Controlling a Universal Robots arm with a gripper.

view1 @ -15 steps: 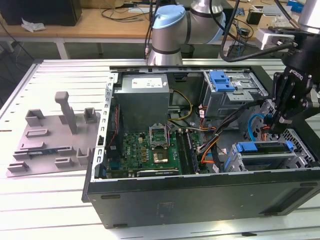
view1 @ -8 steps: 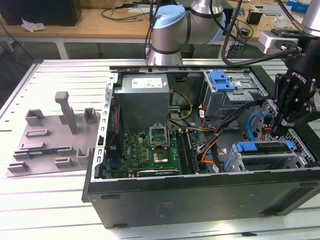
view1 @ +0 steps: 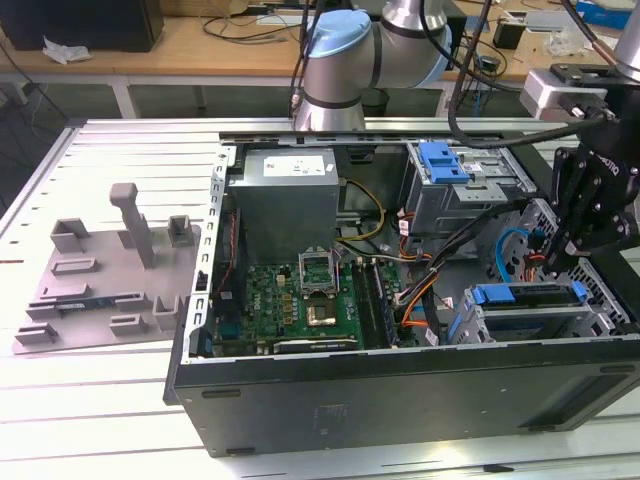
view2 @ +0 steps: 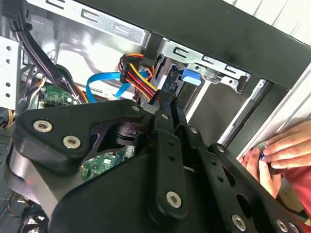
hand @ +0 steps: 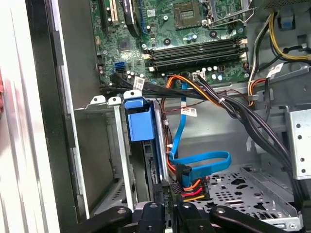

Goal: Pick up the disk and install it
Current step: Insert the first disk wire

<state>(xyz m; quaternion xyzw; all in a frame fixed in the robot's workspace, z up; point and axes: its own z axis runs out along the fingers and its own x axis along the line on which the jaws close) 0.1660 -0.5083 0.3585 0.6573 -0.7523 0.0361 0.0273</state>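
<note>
A: Status?
B: Flat silver-grey disk [view1: 528, 294] in its blue plastic bracket sat in the grey metal drive cage [hand: 122, 155] of the open black computer case [view1: 400, 400].
A: And your end?
B: My black gripper [view1: 553, 262] was close over it, fingers together; contact unclear.

We're looking down from well back on the whole open computer case [view1: 400, 392]. Both wrist views sit close inside it, sharing the blue cable [hand: 179, 131].

A slatted metal worktop [view1: 90, 420] carries two things — an open computer case [view1: 400, 395]; a grey moulded tray [view1: 100, 290] just beside it.
</note>
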